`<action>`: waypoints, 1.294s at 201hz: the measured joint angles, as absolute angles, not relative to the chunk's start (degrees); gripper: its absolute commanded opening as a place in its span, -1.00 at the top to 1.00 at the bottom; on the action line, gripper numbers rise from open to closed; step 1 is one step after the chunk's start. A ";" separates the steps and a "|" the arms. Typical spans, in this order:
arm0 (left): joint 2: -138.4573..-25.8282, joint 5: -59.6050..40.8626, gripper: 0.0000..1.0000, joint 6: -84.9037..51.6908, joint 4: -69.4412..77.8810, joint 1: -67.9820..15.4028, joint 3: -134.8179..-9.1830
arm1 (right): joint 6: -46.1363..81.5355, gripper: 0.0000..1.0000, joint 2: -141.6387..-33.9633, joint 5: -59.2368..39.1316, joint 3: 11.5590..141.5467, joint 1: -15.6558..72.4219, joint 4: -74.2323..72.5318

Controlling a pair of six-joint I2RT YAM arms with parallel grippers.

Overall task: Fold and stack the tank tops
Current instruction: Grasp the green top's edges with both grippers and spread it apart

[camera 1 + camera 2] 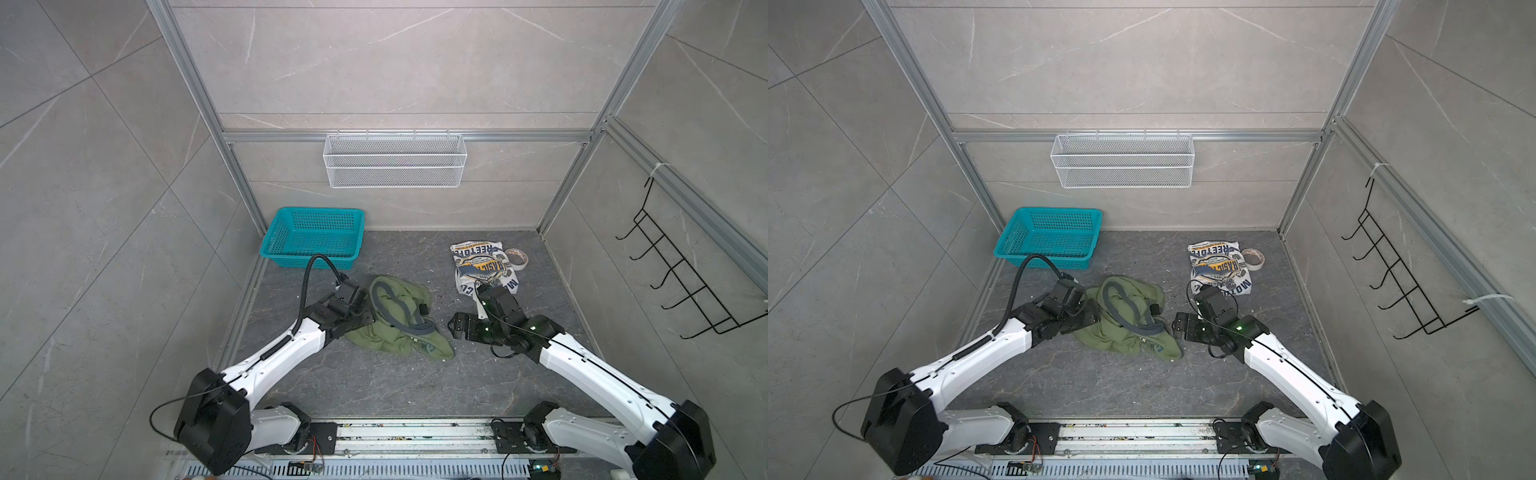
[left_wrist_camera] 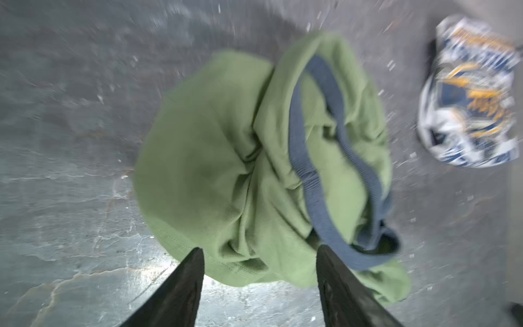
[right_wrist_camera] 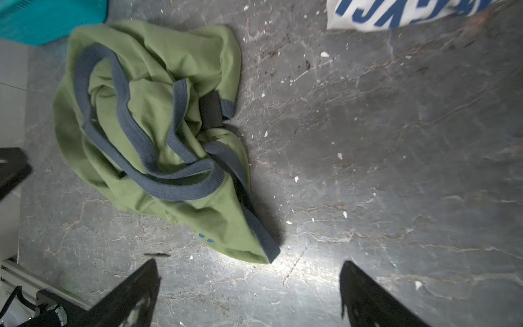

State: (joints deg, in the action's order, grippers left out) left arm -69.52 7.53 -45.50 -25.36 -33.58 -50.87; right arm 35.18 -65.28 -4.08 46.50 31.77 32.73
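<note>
The olive tank top [image 1: 399,320] lay crumpled mid-table, its chest print folded out of sight but for a scrap of blue. The right arm's wrist hid the near edge of the folded white tank top [image 1: 484,266] at the back right. In a blurred wrist view the left gripper [image 2: 259,249] held its fingers apart at the olive cloth's edge, gripping nothing. The right gripper [image 3: 249,262] was spread wide over the dark marbled table [image 1: 374,386], which was walled in grey panels.

place: robot lab cell | I see: aluminium frame [image 1: 405,136], stone-look wall panels [image 1: 395,62], wire basket [image 1: 395,166], my base rail [image 1: 415,434]
</note>
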 measured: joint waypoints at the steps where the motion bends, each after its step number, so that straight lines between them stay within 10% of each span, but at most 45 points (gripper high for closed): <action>1: -69.10 7.53 -0.34 -45.45 -25.32 -33.50 -50.87 | 35.20 -0.95 -65.41 -4.16 46.50 31.79 32.71; 92: -69.25 -7.11 -0.33 -44.58 -16.86 -11.16 -37.56 | 35.03 -0.55 -85.32 -6.76 58.06 39.57 28.16; 163: -74.54 -14.83 -0.23 -44.29 -12.27 -10.50 -37.56 | 35.48 -0.34 -93.41 -1.76 62.46 40.16 28.88; 208: -78.32 -16.47 0.15 -43.86 -11.03 -10.50 -37.56 | 36.14 -0.02 -95.83 -1.23 62.19 40.16 28.84; 260: -78.91 -17.10 0.88 -43.27 -9.96 -10.50 -37.58 | 35.77 0.78 -97.06 1.26 62.48 40.23 29.54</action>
State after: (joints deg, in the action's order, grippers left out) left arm -78.91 -17.10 -43.27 -9.96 -10.50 -37.58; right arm 35.77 -97.06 1.26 62.48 40.23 29.54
